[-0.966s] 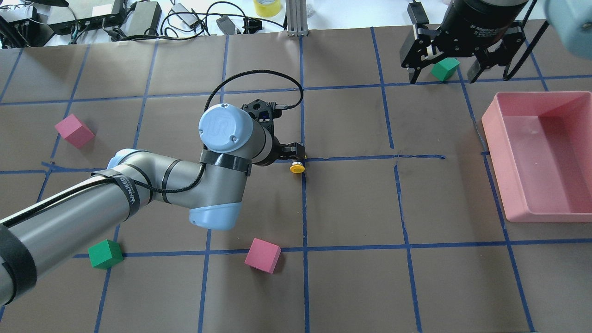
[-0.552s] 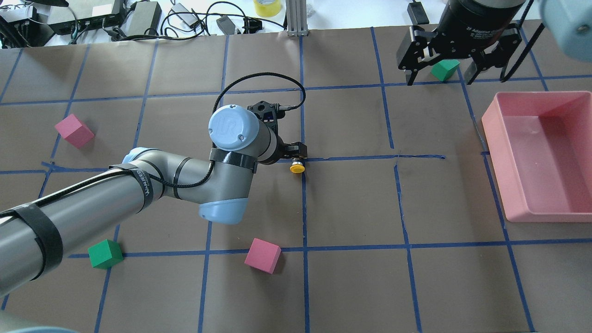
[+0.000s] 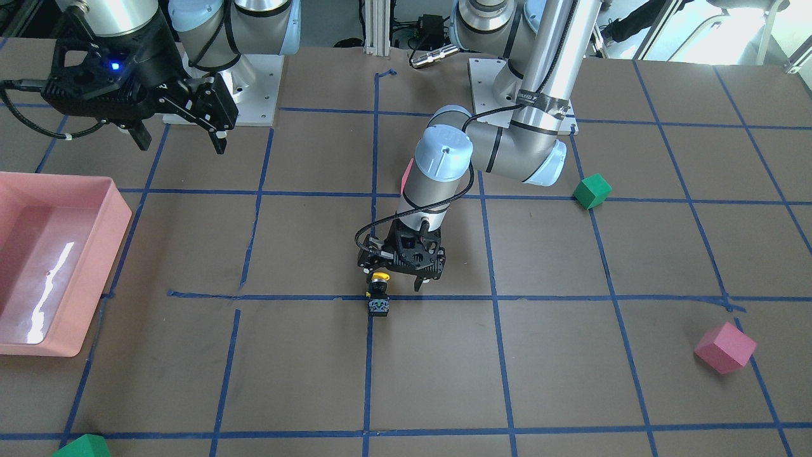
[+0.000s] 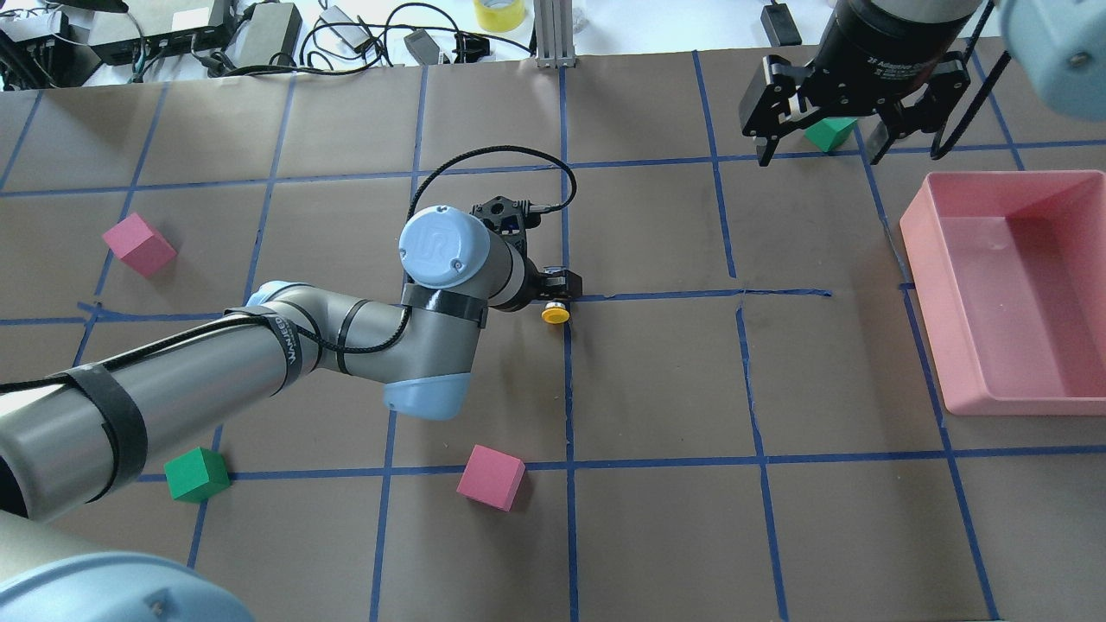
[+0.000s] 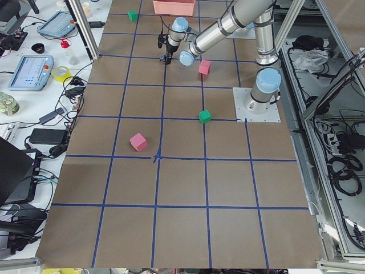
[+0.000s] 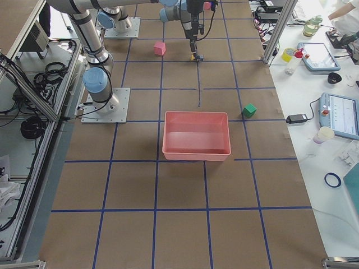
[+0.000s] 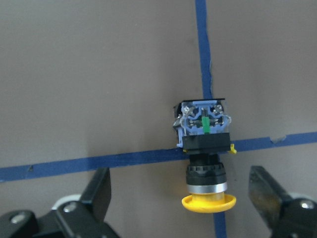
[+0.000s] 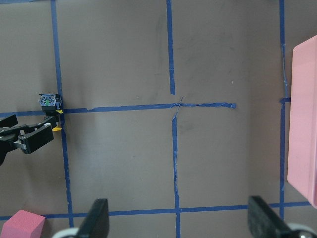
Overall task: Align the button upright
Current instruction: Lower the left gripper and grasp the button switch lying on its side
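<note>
The button [image 7: 205, 158] lies on its side on a blue tape crossing. Its yellow cap [image 4: 555, 314] points toward the robot and its contact block points away. It also shows in the front view [image 3: 379, 297]. My left gripper [image 7: 183, 198] is open, with its fingers on either side of the cap end and apart from it. In the front view [image 3: 396, 280] it hangs just behind the button. My right gripper [image 4: 821, 147] is open and empty at the far right, over bare table, away from a green cube [image 4: 831, 131].
A pink tray [image 4: 1020, 178] stands at the right edge. Pink cubes lie at the left [image 4: 138, 244] and at the near middle [image 4: 491, 477]. Another green cube [image 4: 197, 474] lies near left. Cables and boxes lie beyond the far edge.
My left arm has shifted a little to the right over the button. My right gripper has barely moved. The button has not moved.
</note>
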`<state>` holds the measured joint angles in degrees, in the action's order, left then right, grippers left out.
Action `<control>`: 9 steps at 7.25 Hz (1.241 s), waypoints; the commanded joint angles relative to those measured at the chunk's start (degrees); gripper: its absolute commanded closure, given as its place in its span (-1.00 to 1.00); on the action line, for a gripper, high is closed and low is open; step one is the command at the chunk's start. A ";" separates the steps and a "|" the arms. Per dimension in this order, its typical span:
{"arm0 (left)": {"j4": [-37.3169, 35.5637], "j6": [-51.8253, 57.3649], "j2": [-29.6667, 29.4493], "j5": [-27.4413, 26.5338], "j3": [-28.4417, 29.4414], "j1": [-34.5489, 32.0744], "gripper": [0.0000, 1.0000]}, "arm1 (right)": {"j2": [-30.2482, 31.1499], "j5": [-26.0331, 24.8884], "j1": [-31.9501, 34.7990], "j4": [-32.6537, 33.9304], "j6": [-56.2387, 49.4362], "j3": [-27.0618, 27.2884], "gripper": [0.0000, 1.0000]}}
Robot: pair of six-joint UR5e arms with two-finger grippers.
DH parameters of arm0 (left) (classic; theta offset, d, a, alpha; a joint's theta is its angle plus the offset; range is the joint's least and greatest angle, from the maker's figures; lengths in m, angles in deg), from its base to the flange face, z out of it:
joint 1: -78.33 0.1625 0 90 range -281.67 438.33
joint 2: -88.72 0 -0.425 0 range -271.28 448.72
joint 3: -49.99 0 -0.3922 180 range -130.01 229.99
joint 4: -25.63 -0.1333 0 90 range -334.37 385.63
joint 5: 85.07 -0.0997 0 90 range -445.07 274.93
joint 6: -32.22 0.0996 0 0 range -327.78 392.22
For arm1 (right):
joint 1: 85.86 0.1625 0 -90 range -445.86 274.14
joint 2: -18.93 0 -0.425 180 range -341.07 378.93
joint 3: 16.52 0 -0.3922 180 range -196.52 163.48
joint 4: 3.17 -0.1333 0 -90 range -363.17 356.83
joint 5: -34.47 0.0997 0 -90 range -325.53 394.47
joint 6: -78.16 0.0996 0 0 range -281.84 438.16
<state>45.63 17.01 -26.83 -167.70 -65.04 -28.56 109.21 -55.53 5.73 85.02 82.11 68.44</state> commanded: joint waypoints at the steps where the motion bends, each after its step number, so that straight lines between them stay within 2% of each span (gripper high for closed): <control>1: -0.32 0.00 -1.34 0.10 -0.01 -0.25 -1.00 | -0.10 -0.09 0.00 -0.12 -0.09 0.04 -1.00; 2: -0.40 0.00 -1.69 0.10 0.16 -0.25 -1.00 | -0.11 -0.09 0.00 -0.12 -0.09 0.04 -1.00; 4: -0.40 0.00 -1.70 0.36 0.34 -0.25 -0.84 | -0.19 0.00 0.00 -0.12 0.00 0.04 -1.00; 6: -0.40 0.00 -1.78 0.45 0.34 -0.25 -0.31 | -0.19 -0.09 0.00 -0.30 -0.09 0.12 -1.00; 8: -0.23 0.00 -1.87 2.02 0.34 -0.25 0.05 | -0.19 0.00 0.00 -0.39 0.00 0.04 -1.00; 9: -0.23 0.00 -1.70 2.30 0.34 -0.25 0.52 | -0.19 0.00 0.00 -0.48 0.00 0.04 -1.00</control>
<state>45.36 16.99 -28.65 -166.09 -64.71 -28.81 109.04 -55.53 5.72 84.66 82.11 68.49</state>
